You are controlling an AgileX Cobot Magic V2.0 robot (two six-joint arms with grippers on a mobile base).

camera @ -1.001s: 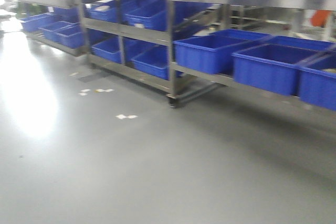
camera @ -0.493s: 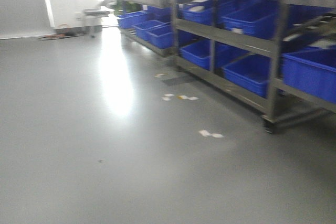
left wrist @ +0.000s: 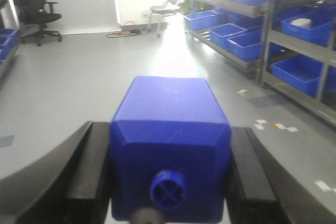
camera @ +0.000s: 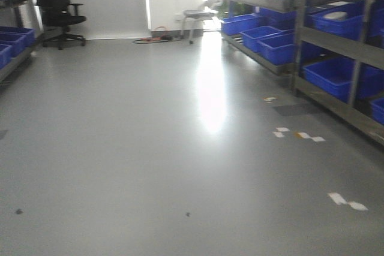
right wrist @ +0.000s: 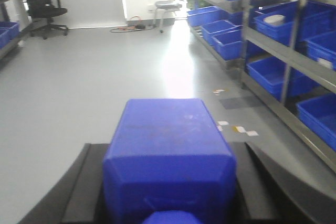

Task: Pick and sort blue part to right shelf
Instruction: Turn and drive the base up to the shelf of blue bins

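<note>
My right gripper (right wrist: 170, 148) is shut on the blue part (right wrist: 168, 129), a square blue block whose wide cap pokes out at the bottom edge of the right wrist view. Black fingers (right wrist: 84, 182) press both of its sides. My left gripper (left wrist: 169, 132) is shut on a similar blue block (left wrist: 170, 108) with a small narrow round neck (left wrist: 168, 190) facing the camera. The right shelf (camera: 360, 52), a steel rack holding blue bins, runs along the right side of the front view. It also appears as the rack (left wrist: 273, 35) in the left wrist view and the rack (right wrist: 294, 61) in the right wrist view.
Open grey floor (camera: 150, 148) stretches ahead. A black office chair (camera: 54, 4) stands far left by another rack with blue bins (camera: 12, 40). A stool (camera: 198, 16) and a cable (camera: 153, 39) lie by the far wall. Paper scraps (camera: 300, 135) dot the floor near the rack.
The front view has swung left: the rack with blue bins slid from the middle to the right edge, and the far wall, office chair and left rack came into sight.
</note>
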